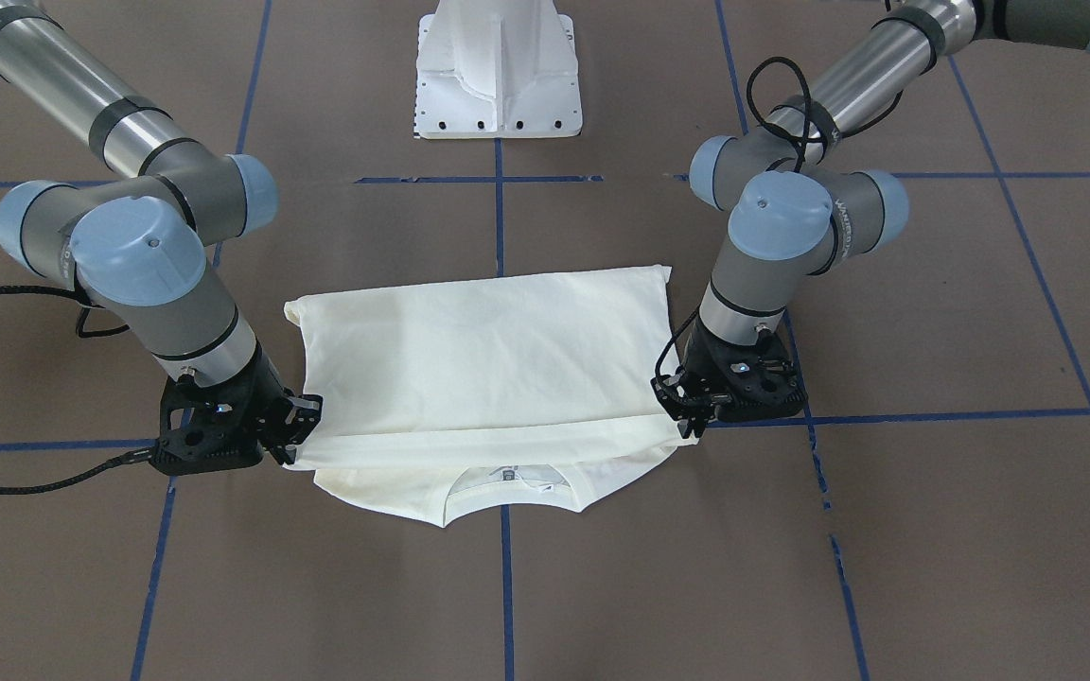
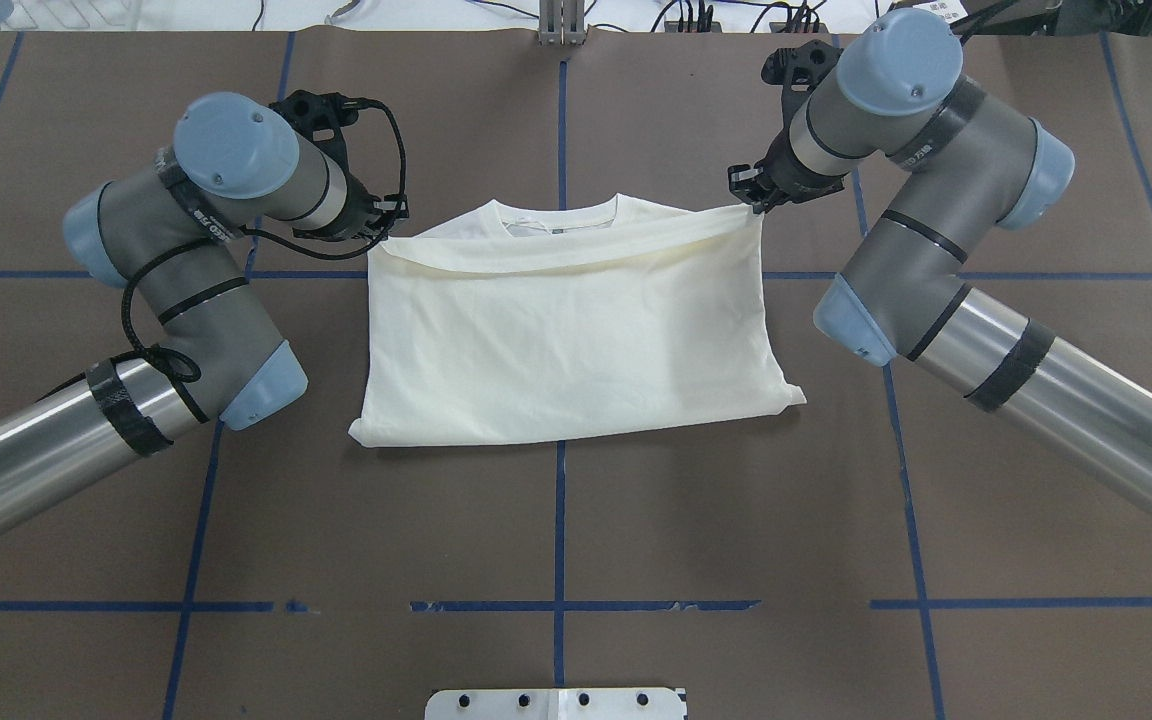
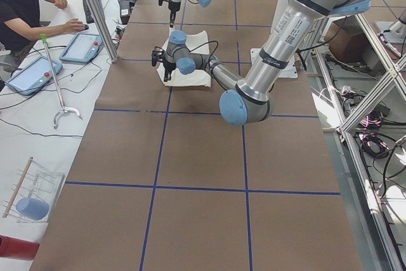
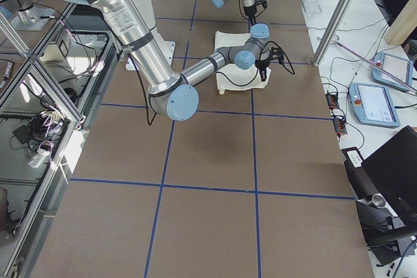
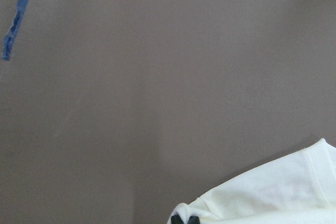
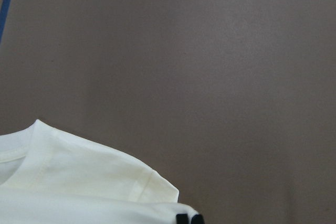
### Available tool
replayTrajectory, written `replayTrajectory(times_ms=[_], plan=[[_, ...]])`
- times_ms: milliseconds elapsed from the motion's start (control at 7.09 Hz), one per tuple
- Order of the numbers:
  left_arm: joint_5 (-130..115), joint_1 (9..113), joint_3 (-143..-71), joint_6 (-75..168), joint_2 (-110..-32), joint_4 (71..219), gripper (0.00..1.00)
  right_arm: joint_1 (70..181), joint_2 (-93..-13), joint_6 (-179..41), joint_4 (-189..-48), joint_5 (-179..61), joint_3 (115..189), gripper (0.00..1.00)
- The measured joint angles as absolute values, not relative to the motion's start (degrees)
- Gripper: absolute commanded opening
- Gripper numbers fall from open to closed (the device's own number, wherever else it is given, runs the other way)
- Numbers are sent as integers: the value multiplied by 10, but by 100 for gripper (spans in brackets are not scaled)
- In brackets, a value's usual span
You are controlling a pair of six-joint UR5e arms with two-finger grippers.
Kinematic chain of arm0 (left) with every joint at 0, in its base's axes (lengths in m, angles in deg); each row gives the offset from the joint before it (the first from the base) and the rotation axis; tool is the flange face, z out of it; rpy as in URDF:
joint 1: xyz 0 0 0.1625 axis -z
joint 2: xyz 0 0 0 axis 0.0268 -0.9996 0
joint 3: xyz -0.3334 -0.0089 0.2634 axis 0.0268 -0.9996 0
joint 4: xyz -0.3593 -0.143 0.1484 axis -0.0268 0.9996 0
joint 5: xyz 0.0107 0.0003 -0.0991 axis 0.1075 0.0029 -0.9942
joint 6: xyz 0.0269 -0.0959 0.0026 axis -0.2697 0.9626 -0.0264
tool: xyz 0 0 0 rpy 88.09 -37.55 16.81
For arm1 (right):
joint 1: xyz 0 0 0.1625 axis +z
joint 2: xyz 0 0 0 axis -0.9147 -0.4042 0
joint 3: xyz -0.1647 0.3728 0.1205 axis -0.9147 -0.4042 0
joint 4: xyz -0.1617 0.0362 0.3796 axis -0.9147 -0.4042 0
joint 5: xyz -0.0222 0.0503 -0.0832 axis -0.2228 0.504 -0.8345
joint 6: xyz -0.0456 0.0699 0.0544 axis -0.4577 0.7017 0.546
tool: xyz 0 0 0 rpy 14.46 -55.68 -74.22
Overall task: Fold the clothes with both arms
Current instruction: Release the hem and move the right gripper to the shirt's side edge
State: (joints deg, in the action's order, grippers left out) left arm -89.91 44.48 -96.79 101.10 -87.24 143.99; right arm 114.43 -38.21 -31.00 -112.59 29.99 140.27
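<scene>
**T-shirt** (image 2: pixel 566 340): 1 piece, cream-white, short-sleeved, plain face up, print not in view.
- Laid at the centre of the table (image 2: pixel 556 520), straddling the middle blue tape line (image 2: pixel 558 540).
- Doubled over, upper layer resting on lower, fold on the robot's side.
- Free edge on the far side, stopping just short of the neckline (image 2: pixel 556 212). Neckline exposed beyond that edge, small label inside.
- Free edge strung between the 2 grippers, sagging slightly at mid-span, thin shadow beneath.

**Left gripper** (image 2: pixel 388 228): at the upper layer's far corner on the robot's left.
- Fingertips (image 5: pixel 178 220) closed together, cloth pinched between them and bunched around the tips.

**Right gripper** (image 2: pixel 748 198): at the matching far corner on the robot's right.
- Fingertips (image 6: pixel 184 219) likewise clamped on the hem, cloth pulled taut towards them.

**Left arm** (image 2: pixel 196 260) and **right arm** (image 2: pixel 936 240): 2 units, grey tube, light blue joint caps.
- Each bent at the elbow, wrists angled down and inward to the shirt's sides.

**Pedestal base** (image 1: pixel 498 76): white, bolted to the table on the centre line, on the fold side of the shirt and well apart from it.

**Operator** (image 3: pixel 25 4): dark top, at the side bench, 1 hand near a blue-edged tablet (image 3: pixel 79 47).
</scene>
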Motion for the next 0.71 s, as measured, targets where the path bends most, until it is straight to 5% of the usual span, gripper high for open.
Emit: replayTrajectory(times_ms=[141,706], plan=[[-899,445,-968,1009,-873,1440,100,1144,-382,-309,-1126,300,1403,100],[-902,446,-993,1007,-866,1435,100,1144,-442,-297,-1132,325,1466,100]])
